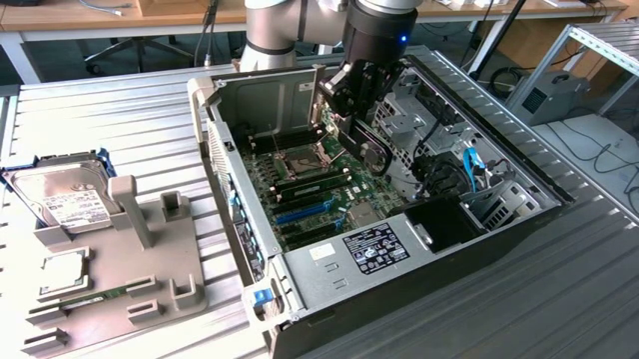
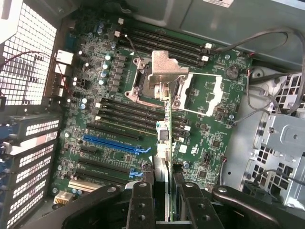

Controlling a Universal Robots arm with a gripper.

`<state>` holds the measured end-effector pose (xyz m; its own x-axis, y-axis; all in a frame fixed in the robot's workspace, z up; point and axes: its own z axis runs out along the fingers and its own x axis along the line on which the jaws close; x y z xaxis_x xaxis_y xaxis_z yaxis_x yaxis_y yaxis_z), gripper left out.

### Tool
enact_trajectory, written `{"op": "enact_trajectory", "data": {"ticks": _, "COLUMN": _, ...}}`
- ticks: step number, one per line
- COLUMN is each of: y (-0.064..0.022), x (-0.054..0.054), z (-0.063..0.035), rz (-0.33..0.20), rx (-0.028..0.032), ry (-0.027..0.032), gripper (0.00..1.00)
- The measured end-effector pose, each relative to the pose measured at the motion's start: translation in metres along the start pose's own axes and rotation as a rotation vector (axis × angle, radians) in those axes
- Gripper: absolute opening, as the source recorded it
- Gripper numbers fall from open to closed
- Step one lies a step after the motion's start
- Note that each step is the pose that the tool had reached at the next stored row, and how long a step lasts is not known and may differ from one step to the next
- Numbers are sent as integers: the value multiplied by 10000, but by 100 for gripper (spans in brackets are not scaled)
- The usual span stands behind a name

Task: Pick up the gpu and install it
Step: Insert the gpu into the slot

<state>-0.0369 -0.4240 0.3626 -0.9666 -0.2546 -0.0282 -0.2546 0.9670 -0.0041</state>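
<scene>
One table (image 1: 120,127): ribbed grey metal, carrying everything below.
Computer case (image 1: 221,161): open tower lying on its side at the middle of the table, with the inside facing up.
Arm (image 1: 274,30): comes in from the far side and reaches down into the case.
Motherboard (image 1: 310,187): green, flat on the case floor, with a bare processor socket, black memory slots and a blue expansion slot (image 2: 112,142).
Holder tray (image 1: 130,277): grey, close beside the case at the exterior view's left.
Gripper (image 1: 346,105): black, over the far part of the motherboard.
Fingers (image 2: 143,191): clenched on the gpu, one on each face of the card.
Gpu (image 1: 364,146): dark card hanging tilted under the gripper, inside the case above the board. Seen edge-on from the wrist, its silvery bracket is the end farthest from the fingers. It is not in the blue slot; whether it touches the board I cannot tell.
Hard drive (image 1: 65,198): silver with a white label, at the tray's far end.
Processor chip (image 1: 65,271): lying on the tray.
Memory stick (image 1: 85,301): thin and green, on the tray just nearer than the chip.
</scene>
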Motion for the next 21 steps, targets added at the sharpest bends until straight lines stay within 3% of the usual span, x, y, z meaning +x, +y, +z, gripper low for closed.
{"op": "enact_trajectory", "data": {"ticks": 21, "y": 0, "x": 0, "z": 3, "rz": -447, "rx": -13, "ry": -2, "gripper": 26}}
